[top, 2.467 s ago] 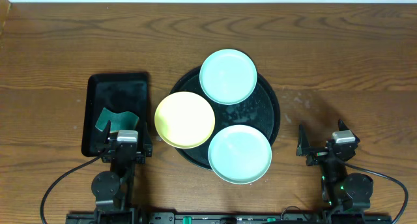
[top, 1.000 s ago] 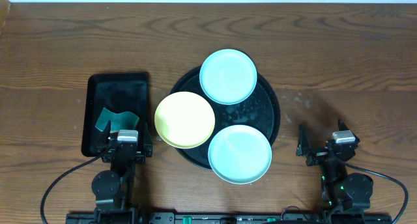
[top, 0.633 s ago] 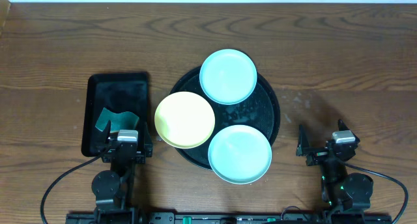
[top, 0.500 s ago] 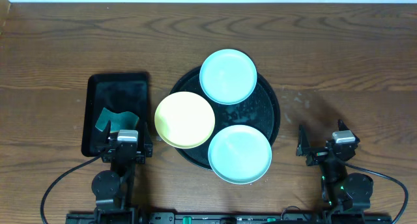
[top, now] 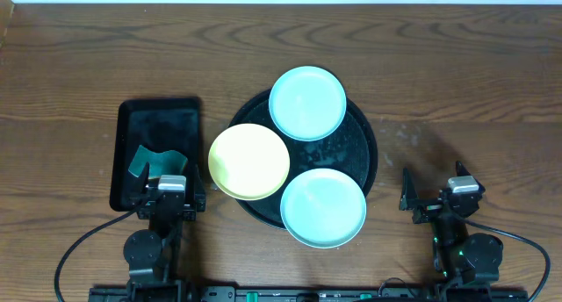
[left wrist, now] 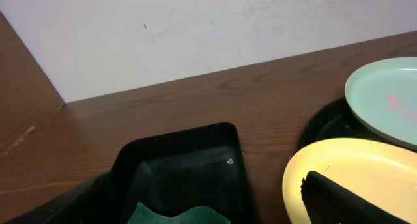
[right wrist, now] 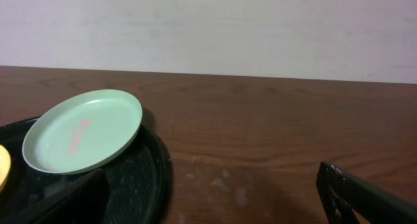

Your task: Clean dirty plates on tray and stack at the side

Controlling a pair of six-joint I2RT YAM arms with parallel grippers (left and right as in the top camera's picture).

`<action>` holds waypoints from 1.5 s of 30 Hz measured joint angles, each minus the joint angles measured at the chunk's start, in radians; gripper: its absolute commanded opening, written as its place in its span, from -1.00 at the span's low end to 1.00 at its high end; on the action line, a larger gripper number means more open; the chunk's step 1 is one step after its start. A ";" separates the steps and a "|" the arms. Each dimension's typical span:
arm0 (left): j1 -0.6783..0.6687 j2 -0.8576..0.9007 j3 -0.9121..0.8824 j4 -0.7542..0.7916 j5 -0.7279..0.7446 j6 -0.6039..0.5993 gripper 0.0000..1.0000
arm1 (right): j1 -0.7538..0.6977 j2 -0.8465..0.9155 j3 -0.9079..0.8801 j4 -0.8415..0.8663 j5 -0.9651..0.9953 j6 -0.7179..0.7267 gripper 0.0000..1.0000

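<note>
Three small round plates (top: 248, 161), mint and yellow, on round black speckled tray (top: 365, 149), table centre. Your left fingers (left wrist: 345, 201), right fingers (right wrist: 371, 198) spread, empty. First pinch green cloth (top: 154, 160) by raised fold, in rectangular black tray (top: 159, 122).

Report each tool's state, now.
Left tool: open, holding nothing.
Right tool: open, holding nothing.
</note>
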 measured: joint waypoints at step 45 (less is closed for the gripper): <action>0.000 0.884 1.041 -0.535 0.001 -0.190 0.81 | -0.013 0.935 0.940 -0.198 -0.197 -0.009 0.98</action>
